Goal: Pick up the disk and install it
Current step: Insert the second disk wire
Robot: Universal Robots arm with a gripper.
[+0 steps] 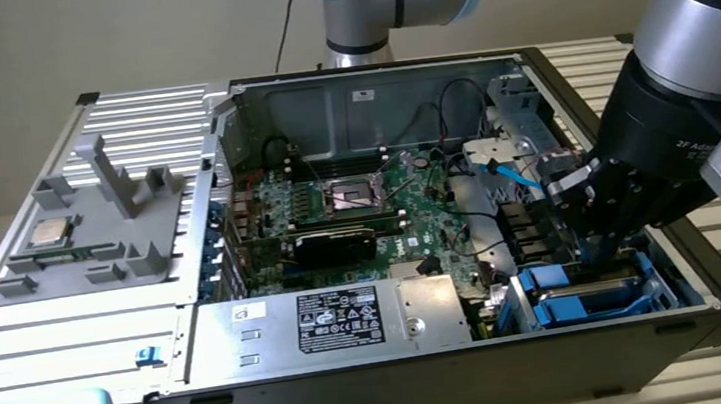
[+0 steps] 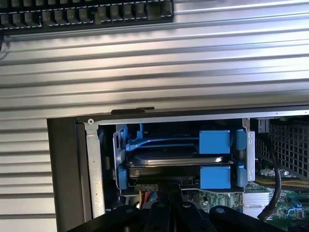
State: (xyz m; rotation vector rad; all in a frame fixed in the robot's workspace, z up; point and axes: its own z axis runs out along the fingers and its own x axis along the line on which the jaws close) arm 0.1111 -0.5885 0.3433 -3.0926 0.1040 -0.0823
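Exterior view, items listed from its left to its right.

1. Counter point(image 1: 26, 338): ribbed silver metal slats, reflective, running under everything.
2. Grey fixture point(image 1: 101, 224): matte moulded plastic with upright posts and pockets; a small square silver chip point(image 1: 46, 233) lies flat in one pocket on the exterior view's left.
3. Computer case point(image 1: 353, 389): open-topped dark steel box. Inside, a green circuit board point(image 1: 389, 214) with black slots and loose black cables, and a large silver box point(image 1: 333, 320) with a black printed label against the near wall.
4. Drive bay point(image 1: 606, 302): bright blue plastic rails in the case corner at the exterior view's right.
5. Disk point(image 2: 176, 157): flat dark grey metal slab framed by blue carrier tabs; in the wrist view it sits level inside the bay, between the upper and lower rails, cables just behind it.
6. Hand point(image 1: 593, 238): black, blocky, fingers clenched together and lowered into the bay over the disk; whether they touch it cannot be told.

Step in hand, as judged: installation, late stage, with the disk apparently already within its bay. Any further move calls for a straight, gentle push along the rails, since the plastic tabs look flexible and the neighbouring cables could snag.
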